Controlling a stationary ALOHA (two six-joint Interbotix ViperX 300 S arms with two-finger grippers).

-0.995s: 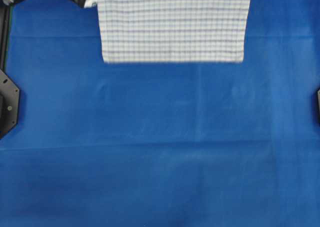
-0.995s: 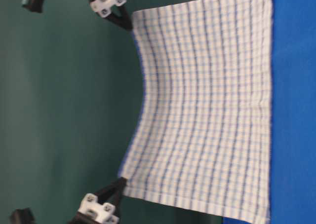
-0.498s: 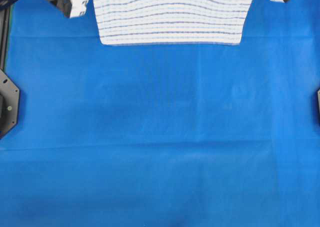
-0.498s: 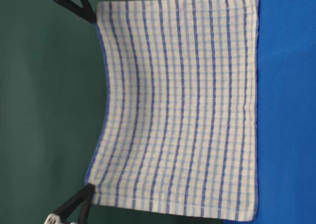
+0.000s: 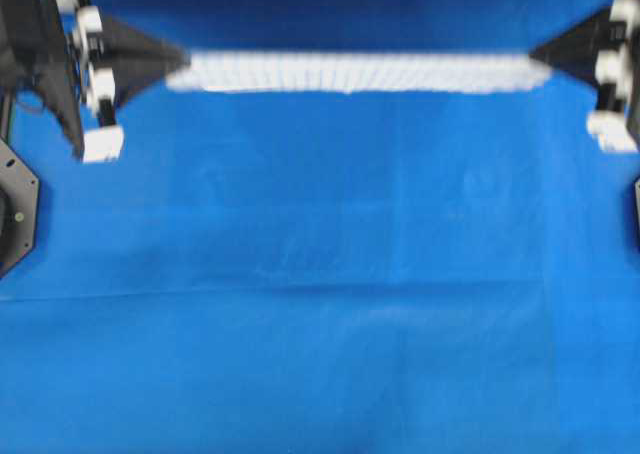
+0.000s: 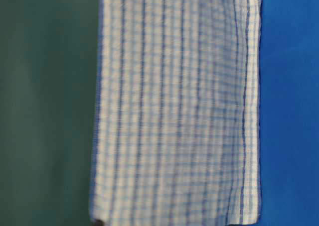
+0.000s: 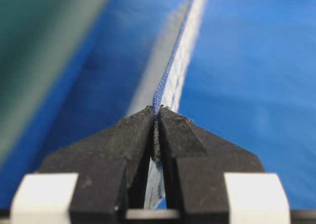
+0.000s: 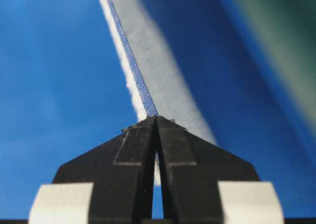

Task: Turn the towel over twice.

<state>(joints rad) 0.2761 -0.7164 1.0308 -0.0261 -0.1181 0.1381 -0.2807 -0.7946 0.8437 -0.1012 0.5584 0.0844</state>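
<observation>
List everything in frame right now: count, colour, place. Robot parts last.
towel: 1, white with dark-blue stripes and a pale-blue check, hanging stretched between the two grippers at the far side of the table; from overhead it reads as a thin white band, and its lower edge hangs down at the cover's level.
table cover: 1, solid blue, spread over the whole tabletop.
backdrop: 1, dark green, behind the table.
left gripper: 1, black fingers on white mounts, shut on the towel's left top corner.
right gripper: 1, black fingers on white mounts, shut on the towel's right top corner.
</observation>
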